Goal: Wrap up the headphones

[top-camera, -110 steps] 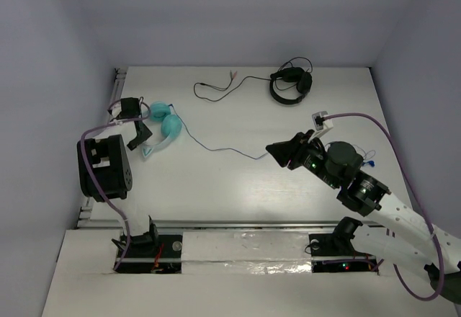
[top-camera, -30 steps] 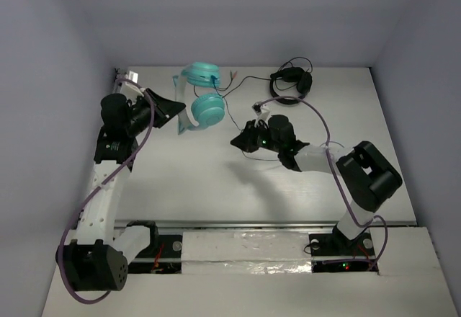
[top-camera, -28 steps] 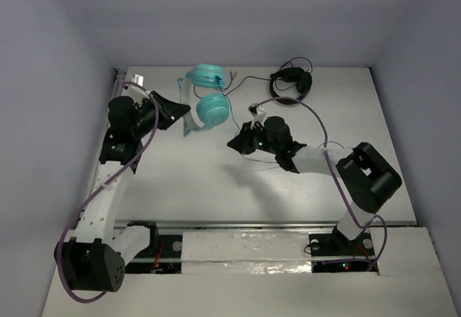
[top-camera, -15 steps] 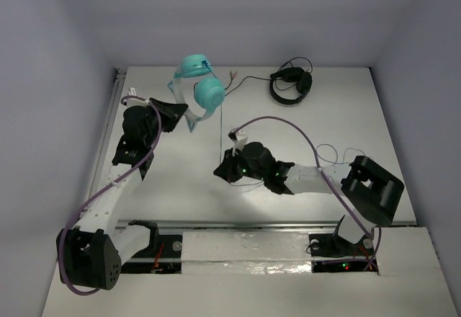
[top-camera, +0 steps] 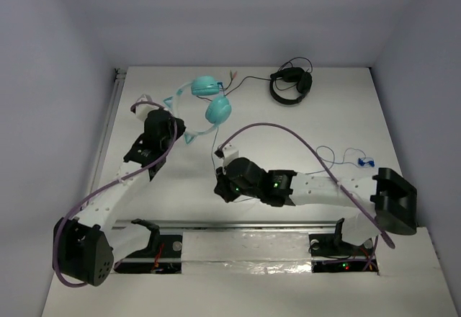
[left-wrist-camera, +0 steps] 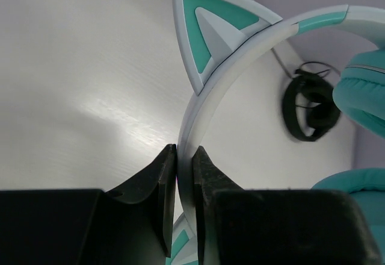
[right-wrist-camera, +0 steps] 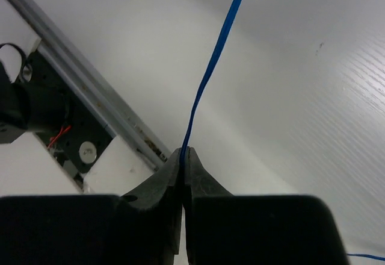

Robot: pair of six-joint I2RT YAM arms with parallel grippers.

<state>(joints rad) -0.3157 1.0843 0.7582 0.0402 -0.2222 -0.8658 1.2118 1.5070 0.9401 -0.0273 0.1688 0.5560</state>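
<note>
The teal headphones (top-camera: 209, 99) are held up off the table at the back left, ear cups toward the right. My left gripper (top-camera: 178, 126) is shut on their pale headband (left-wrist-camera: 204, 105), just below a cat-ear point (left-wrist-camera: 207, 27). The thin dark blue cable (top-camera: 217, 143) runs in a slight bow from the ear cups down to my right gripper (top-camera: 219, 187), which is shut on it near the table's front middle. In the right wrist view the cable (right-wrist-camera: 216, 54) rises out of the closed jaws. The cable's loose end (top-camera: 364, 162) lies at the right.
Black headphones (top-camera: 291, 86) with a black cable (top-camera: 216, 90) lie at the back of the table. They also show in the left wrist view (left-wrist-camera: 308, 108). The metal rail at the table's near edge (right-wrist-camera: 90, 84) is close under my right gripper.
My left gripper has carried the headphones up and to the right. My right gripper has pulled the cable toward the front edge. Its arm has stretched out low.
</note>
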